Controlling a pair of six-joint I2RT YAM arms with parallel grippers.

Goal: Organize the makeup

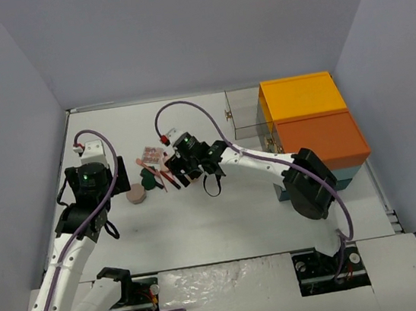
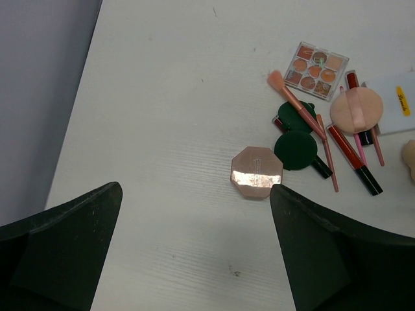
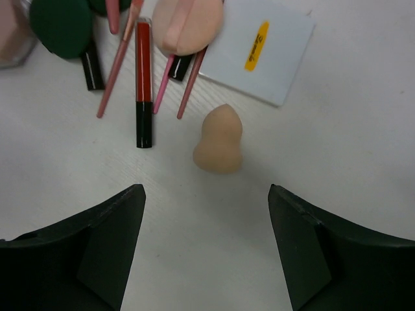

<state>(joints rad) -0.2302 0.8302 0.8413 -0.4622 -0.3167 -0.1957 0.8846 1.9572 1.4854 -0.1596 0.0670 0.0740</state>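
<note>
A white tabletop (image 1: 224,222) is boxed in by plain grey walls (image 1: 176,29). Just beside one octagonal pink compact (image 2: 257,173) cluster two dark green discs (image 2: 295,149), one nine-pan palette (image 2: 316,70), one peach puff (image 2: 356,110), one white card (image 3: 256,48) and one beige sponge (image 3: 219,140). The left claw (image 2: 194,188) hangs wide and empty near the compact, while the right claw (image 3: 206,189) is spread apart, holding nothing, over the sponge farthest from it.

From above, the right tool (image 1: 180,176) covers the near right part of the makeup pile (image 1: 151,154), and the pieces that show beside it are small but can be told apart. The right wrist view cuts off the far parts of the green disc (image 3: 61,26), the peach puff (image 3: 191,23) and the white card (image 3: 259,52); the left wrist view clips the beige sponge (image 2: 408,159) at its right edge.
</note>
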